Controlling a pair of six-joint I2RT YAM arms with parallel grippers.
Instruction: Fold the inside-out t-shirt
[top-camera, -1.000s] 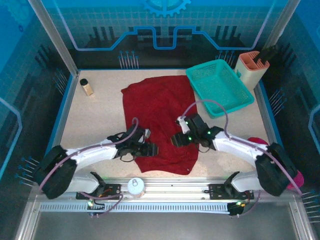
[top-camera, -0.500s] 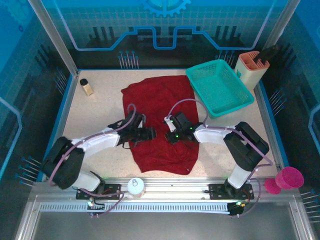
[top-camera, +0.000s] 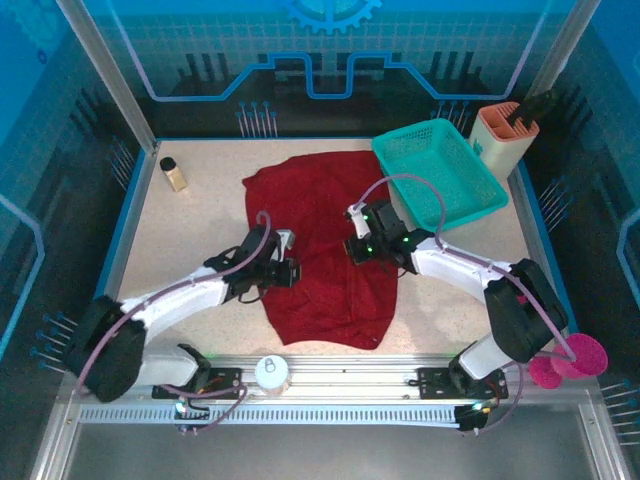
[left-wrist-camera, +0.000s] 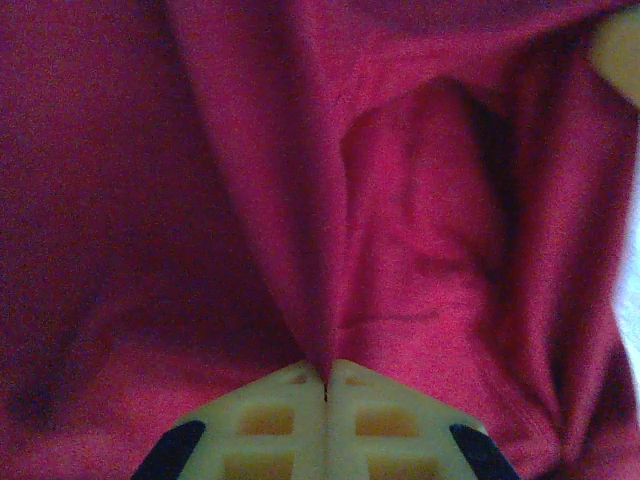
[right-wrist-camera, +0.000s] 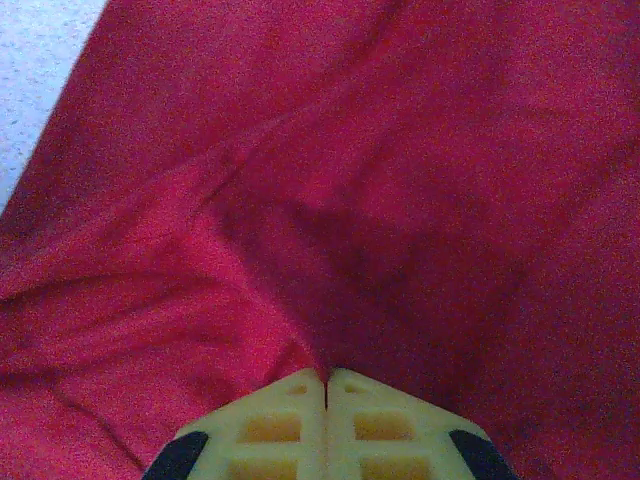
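The dark red inside-out t-shirt (top-camera: 320, 215) lies crumpled in the middle of the table, running from the back towards the front edge. My left gripper (top-camera: 292, 272) sits at its left side, and in the left wrist view the pale fingers (left-wrist-camera: 290, 415) are shut on a pulled-up fold of the t-shirt (left-wrist-camera: 300, 180). My right gripper (top-camera: 354, 247) is over the cloth's right half. There the fingers (right-wrist-camera: 365, 420) are likewise shut, pinching a ridge of the red t-shirt (right-wrist-camera: 400, 180).
A teal mesh basket (top-camera: 436, 172) stands at the back right beside an orange holder (top-camera: 503, 135). A small bottle (top-camera: 175, 174) is at the back left. A round tin (top-camera: 271, 371) rests on the front rail, and a pink cup (top-camera: 575, 355) lies at the right.
Both grippers have closed on the t-shirt. The left one shifted back, the right one moved back and to the right, and cloth now rises into each pinch.
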